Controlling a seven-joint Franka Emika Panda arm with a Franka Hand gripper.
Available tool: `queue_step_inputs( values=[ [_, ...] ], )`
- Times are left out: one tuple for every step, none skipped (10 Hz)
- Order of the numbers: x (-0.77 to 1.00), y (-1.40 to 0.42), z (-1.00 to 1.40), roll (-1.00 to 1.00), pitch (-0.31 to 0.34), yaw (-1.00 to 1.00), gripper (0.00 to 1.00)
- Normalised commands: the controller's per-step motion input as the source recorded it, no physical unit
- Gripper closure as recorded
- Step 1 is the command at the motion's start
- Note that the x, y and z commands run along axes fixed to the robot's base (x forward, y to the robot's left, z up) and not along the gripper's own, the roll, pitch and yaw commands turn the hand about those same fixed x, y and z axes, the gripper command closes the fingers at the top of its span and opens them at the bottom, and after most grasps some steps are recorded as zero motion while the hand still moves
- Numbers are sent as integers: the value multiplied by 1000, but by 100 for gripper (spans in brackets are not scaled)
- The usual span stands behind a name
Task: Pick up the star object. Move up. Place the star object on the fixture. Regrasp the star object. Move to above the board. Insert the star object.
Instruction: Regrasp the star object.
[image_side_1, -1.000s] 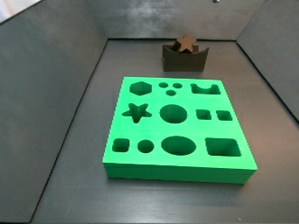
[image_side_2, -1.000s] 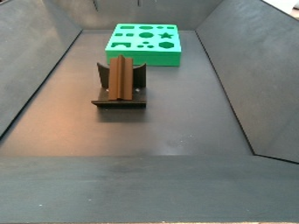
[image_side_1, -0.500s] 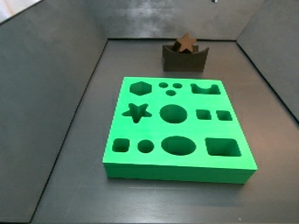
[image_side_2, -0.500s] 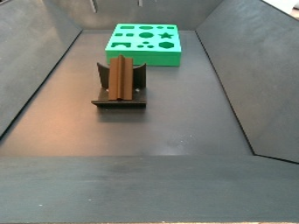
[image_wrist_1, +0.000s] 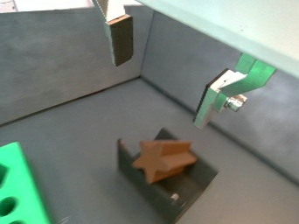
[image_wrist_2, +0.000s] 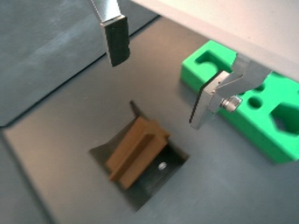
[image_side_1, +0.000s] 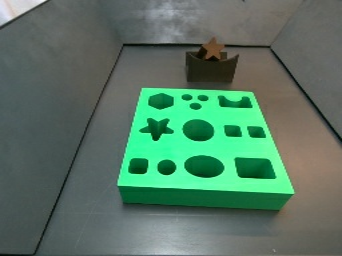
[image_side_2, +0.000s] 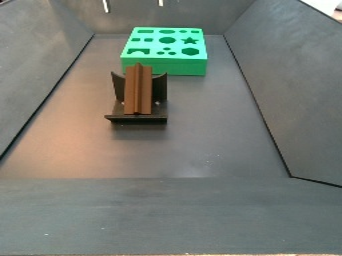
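- The star object (image_wrist_1: 163, 160) lies in the notch of the fixture (image_wrist_1: 187, 186), so the placing seems done.
- The pincer (image_wrist_2: 162, 74) hangs above it, spread and empty.
- Regrasping and insertion into the board (image_side_1: 205, 150) remain.

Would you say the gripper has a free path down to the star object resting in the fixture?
Probably yes. The gripper is open above the star object, which lies in the fixture, and nothing shows between the fingers and it.

Star object (image_side_1: 211, 47) sits in fixture (image_side_1: 210, 68) behind board (image_side_1: 203, 148); pincer (image_wrist_1: 167, 77) open above.
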Motion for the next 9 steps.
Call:
queue_step_inputs(
  values=[
    [1,-21,-2,1000,7,3,0],
    [16,-21,-11,1000,16,7,0],
    [24,-22,-4,1000,25,10,0],
    [36,-24,-8,1000,37,14,0],
    [58,-25,-16,1000,57,23,0],
    [67,-30,-13,1000,81,32,0],
    [75,-33,-8,1000,110,47,0],
    [85,-35,-14,1000,141,71,0],
    [91,-36,-21,846,154,92,0]
  ],
)
